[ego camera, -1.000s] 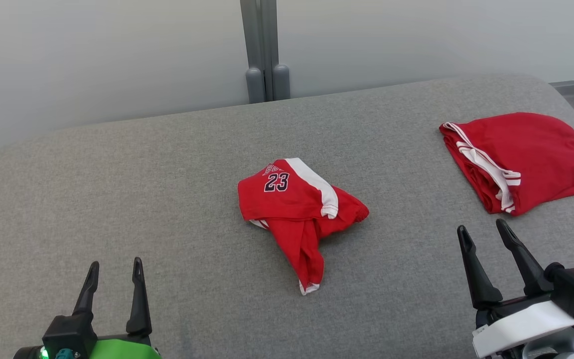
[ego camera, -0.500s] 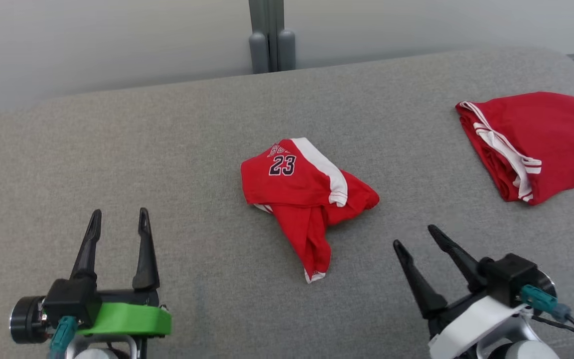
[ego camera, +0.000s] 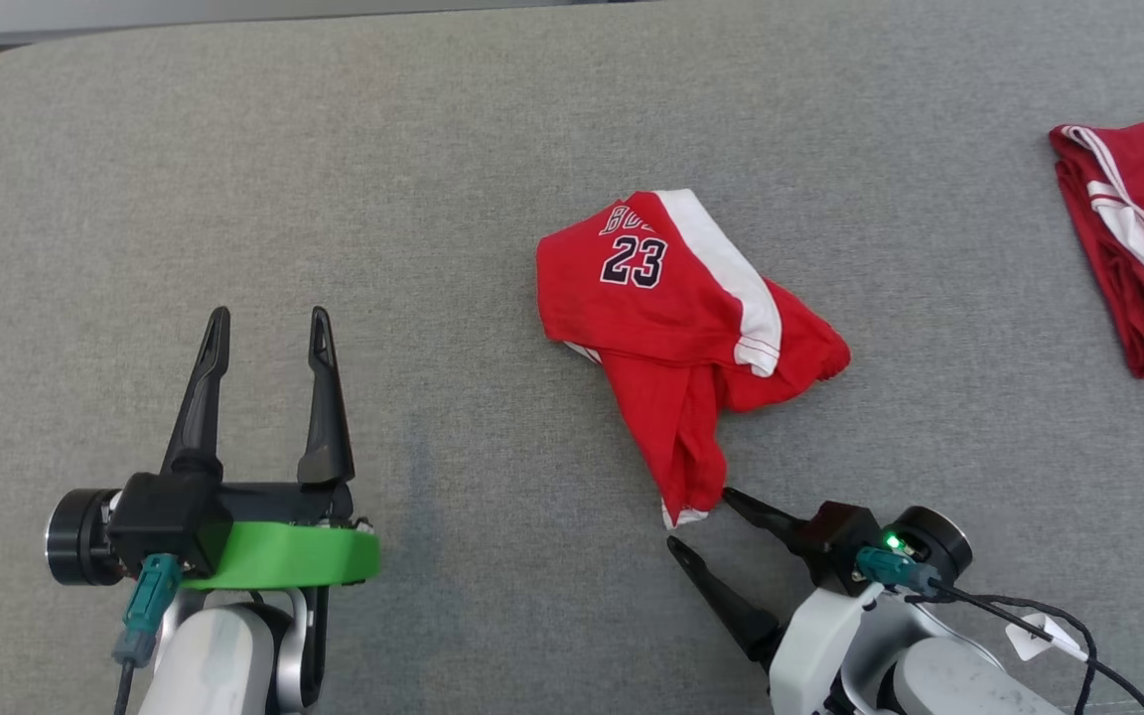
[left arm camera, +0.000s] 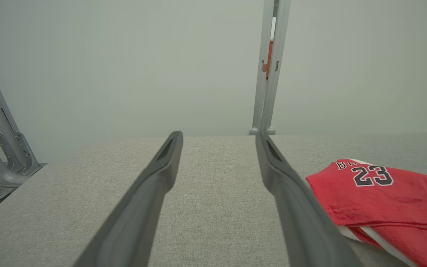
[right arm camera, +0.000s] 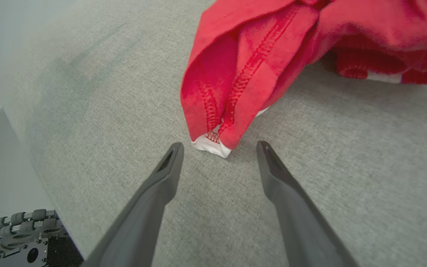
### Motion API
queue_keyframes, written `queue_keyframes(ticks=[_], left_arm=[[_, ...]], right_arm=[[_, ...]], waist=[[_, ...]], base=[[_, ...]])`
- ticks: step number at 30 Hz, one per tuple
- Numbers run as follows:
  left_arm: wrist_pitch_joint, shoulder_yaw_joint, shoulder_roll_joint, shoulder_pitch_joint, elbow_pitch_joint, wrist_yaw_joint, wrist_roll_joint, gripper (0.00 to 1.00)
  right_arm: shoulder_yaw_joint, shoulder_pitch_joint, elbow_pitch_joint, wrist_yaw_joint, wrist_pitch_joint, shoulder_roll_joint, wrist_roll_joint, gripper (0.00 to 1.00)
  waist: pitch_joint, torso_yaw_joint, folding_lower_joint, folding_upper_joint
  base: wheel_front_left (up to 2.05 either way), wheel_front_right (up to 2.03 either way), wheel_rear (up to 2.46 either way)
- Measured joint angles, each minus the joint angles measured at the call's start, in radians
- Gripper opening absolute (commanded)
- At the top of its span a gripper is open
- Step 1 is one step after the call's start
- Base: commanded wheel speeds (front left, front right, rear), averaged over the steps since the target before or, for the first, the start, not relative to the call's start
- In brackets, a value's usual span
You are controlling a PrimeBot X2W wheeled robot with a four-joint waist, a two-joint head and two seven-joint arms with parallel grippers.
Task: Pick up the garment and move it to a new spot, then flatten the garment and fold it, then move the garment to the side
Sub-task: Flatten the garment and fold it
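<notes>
Right hand (ego camera: 699, 516), fingers apart, has advanced to the white-hemmed tip of the crumpled red number-23 jersey (ego camera: 671, 298); left hand (ego camera: 269, 316) waits, fingers likewise apart. Pickup grasp appears imminent.

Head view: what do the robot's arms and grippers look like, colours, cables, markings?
The left gripper and right gripper each have two long, tapering black fingers on a black block. The left wrist wears a bright green band and a teal plug. The right wrist has a white shell, a second teal plug by a small green light, a black cable and a white tag.
</notes>
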Motion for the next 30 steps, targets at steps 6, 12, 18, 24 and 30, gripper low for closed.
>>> queue_keyframes(ticks=[6, 12, 18, 24, 30], left_arm=[[-0.001, 0.019, -0.020, -0.008, -0.005, -0.012, 0.018, 1.00], [-0.001, 0.040, -0.030, -0.007, -0.005, -0.026, 0.038, 1.00], [-0.001, 0.053, -0.040, -0.001, 0.001, -0.037, 0.049, 1.00], [-0.001, 0.067, -0.049, 0.008, 0.012, -0.043, 0.058, 1.00], [-0.001, 0.073, -0.055, 0.016, 0.021, -0.051, 0.065, 1.00]], right_arm=[[0.044, -0.070, 0.093, 0.000, -0.028, 0.017, 0.004, 0.00], [0.070, -0.078, 0.074, 0.000, -0.073, 0.011, 0.024, 0.00], [0.133, -0.102, -0.072, 0.000, -0.105, 0.011, 0.047, 0.00], [0.244, -0.262, -0.264, 0.000, -0.132, 0.044, 0.063, 0.00], [0.194, -0.430, -0.334, 0.000, -0.169, 0.121, 0.073, 0.00]], waist=[[0.034, 0.033, 0.0000, 0.0000], [0.028, 0.031, 0.0000, 0.0000], [0.007, 0.014, 0.0000, 0.0000], [-0.018, -0.010, 0.0000, 0.0000], [-0.036, -0.030, 0.0000, 0.0000]], base=[[0.00, 0.00, 0.00], [0.00, 0.00, 0.00], [0.00, 0.00, 0.00], [0.00, 0.00, 0.00], [0.00, 0.00, 0.00]])
